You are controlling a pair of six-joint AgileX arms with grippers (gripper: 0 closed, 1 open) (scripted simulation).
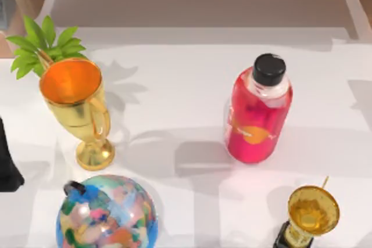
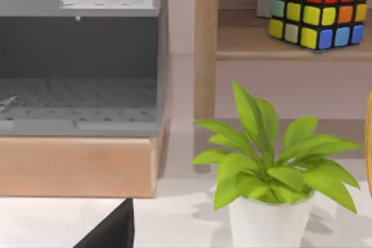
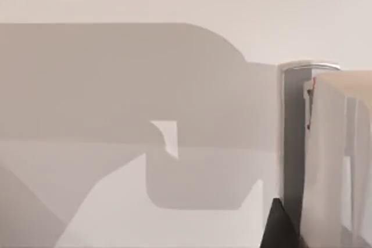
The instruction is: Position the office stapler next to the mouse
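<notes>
Table (image 1: 174, 85) from above held a red bottle (image 1: 257, 114) at 3 o'clock; left arm (image 1: 7, 161) parked at 9. Left wrist view faced a potted plant (image 2: 270, 172). Right wrist view: pale-grey piece, probably the stapler (image 3: 325, 155); grip state undeterminable. Advice: locate the mouse before moving.
</notes>
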